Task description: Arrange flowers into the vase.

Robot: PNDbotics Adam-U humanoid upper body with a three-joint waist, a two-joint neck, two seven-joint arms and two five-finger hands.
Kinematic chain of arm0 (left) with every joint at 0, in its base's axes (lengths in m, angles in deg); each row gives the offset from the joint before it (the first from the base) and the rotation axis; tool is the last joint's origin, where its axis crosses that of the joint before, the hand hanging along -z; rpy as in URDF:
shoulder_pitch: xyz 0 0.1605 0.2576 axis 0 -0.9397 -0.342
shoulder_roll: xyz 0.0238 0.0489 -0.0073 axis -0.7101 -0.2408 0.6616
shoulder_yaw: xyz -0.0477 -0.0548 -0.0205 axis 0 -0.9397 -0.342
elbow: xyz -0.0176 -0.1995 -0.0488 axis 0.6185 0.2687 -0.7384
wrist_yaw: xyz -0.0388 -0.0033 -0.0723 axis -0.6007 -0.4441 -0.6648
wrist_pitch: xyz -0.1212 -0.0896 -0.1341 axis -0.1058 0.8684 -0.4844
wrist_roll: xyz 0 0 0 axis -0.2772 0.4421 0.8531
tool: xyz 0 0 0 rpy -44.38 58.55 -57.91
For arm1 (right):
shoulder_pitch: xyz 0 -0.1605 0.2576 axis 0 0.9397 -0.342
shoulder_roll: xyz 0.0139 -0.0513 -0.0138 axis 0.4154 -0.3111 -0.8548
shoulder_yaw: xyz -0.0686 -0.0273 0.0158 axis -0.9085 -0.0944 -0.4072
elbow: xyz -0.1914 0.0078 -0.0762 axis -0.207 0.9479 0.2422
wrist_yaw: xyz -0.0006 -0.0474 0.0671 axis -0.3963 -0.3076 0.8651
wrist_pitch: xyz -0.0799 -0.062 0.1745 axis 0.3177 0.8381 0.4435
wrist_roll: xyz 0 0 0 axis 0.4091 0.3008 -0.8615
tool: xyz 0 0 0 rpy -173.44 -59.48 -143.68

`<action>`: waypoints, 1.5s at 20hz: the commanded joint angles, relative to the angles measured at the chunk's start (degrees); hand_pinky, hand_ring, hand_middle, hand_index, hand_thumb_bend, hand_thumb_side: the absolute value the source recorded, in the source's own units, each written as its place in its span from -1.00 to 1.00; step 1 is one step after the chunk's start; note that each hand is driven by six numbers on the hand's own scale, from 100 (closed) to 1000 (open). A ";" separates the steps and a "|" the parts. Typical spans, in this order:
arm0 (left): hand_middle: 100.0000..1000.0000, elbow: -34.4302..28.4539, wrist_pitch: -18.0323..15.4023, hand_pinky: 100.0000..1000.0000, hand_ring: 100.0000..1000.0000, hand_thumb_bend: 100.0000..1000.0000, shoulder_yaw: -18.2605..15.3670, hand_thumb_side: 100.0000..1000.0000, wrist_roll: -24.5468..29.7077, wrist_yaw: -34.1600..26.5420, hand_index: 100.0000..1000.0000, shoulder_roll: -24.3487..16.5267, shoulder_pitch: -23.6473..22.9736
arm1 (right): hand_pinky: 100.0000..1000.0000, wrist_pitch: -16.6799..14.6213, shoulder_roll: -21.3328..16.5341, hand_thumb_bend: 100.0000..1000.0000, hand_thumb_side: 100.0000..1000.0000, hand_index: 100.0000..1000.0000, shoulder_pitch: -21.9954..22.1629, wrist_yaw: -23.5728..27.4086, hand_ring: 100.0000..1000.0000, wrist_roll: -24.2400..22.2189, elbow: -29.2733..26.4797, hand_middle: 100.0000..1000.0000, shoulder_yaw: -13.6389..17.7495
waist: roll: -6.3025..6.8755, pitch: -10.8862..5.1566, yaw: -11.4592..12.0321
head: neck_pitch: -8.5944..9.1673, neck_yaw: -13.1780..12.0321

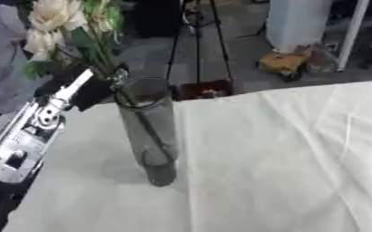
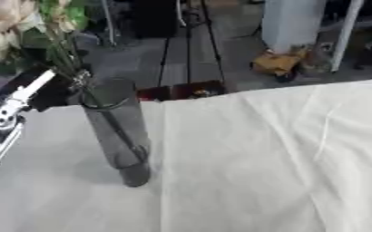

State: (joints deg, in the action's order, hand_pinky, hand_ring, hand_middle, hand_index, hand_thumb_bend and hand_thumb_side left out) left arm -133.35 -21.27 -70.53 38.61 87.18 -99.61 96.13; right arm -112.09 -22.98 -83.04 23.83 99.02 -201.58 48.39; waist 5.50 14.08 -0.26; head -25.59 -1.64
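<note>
Flowers fill the upper left of the left eye view: a bunch of cream, rose-like blooms with green leaves [image 1: 58, 22], their thin green stems running down to the rim of a tall, smoky-grey clear glass cylinder vase [image 1: 149, 131]. The vase stands upright on the worktop with its pale cream cloth [image 1: 284, 158], left of centre, and at least one dark stem already shows slanting down inside the glass. The robot's left hand [image 1: 82, 90], black with a silver wrist, comes in from the lower left and sits just beside the vase mouth, its fingers open beside the stems below the blooms.

In the right eye view the same bunch sits further into the upper left corner, the hand partly cut off by the frame edge, and the stems meet the rim on its left side. The right hand shows in neither view.

Stems like these look light, thin and bendy, the petals easily bruised, so the hold belongs low on the stems, not the heads. The glass is likely slippery, top-heavy and easy to tip if nudged sideways.
</note>
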 commanded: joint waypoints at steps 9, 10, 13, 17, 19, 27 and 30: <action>0.93 -1.98 -1.13 0.48 0.85 -1.00 -1.20 1.00 3.66 -1.33 1.00 -3.34 -0.19 | 0.77 0.03 -1.32 -1.00 1.00 0.77 -0.34 -0.64 1.00 0.42 -0.91 0.60 0.86 | -0.38 -1.11 0.21 | 0.34 0.20; 0.93 -2.07 -1.33 0.49 0.86 -1.00 -1.25 1.00 4.11 -1.63 1.00 -3.48 -0.27 | 0.77 0.04 -1.32 -1.00 1.00 0.77 -0.34 -0.64 1.00 0.43 -0.91 0.60 0.86 | -0.36 -1.11 0.23 | 0.34 0.22; 0.94 -2.09 -1.73 0.50 0.86 -1.00 -1.42 1.00 5.74 -2.82 1.00 -3.87 -0.57 | 0.77 0.06 -1.34 -1.00 1.00 0.77 -0.34 -0.66 1.00 0.45 -0.91 0.60 0.86 | -0.33 -1.11 0.24 | 0.34 0.25; 0.94 -2.08 -1.60 0.50 0.87 -1.00 -1.78 1.00 6.97 -3.80 1.00 -4.46 -1.13 | 0.77 0.05 -1.34 -1.00 1.00 0.77 -0.34 -0.67 1.00 0.50 -0.91 0.60 0.88 | -0.35 -1.10 0.27 | 0.34 0.28; 0.94 -2.15 -1.61 0.50 0.87 -1.00 -1.89 1.00 7.30 -4.23 1.00 -4.76 -1.43 | 0.77 0.06 -1.34 -1.00 1.00 0.77 -0.33 -0.68 1.00 0.52 -0.91 0.60 0.90 | -0.35 -1.12 0.31 | 0.39 0.34; 0.97 -2.96 -3.19 0.52 0.87 -1.00 -2.10 1.00 6.59 -6.92 1.00 -4.85 -1.77 | 0.77 0.12 -1.18 -1.00 1.00 0.77 -0.36 -0.71 1.00 0.58 -0.91 0.60 0.95 | -0.44 -0.97 0.29 | 0.72 0.29; 0.94 -3.50 -4.84 0.51 0.84 -1.00 -2.29 1.00 5.70 -9.57 1.00 -4.72 -1.67 | 0.77 0.16 -1.17 -1.00 1.00 0.77 -0.36 -0.71 1.00 0.59 -0.91 0.60 0.94 | -0.42 -0.92 0.27 | 0.80 0.28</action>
State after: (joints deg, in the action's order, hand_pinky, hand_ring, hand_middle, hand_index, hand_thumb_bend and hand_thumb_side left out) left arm -135.62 -25.37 -71.73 44.68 78.68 -102.32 93.62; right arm -112.04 -22.98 -83.04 23.77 99.47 -201.58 48.71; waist 5.50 14.09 0.02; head -25.56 -1.39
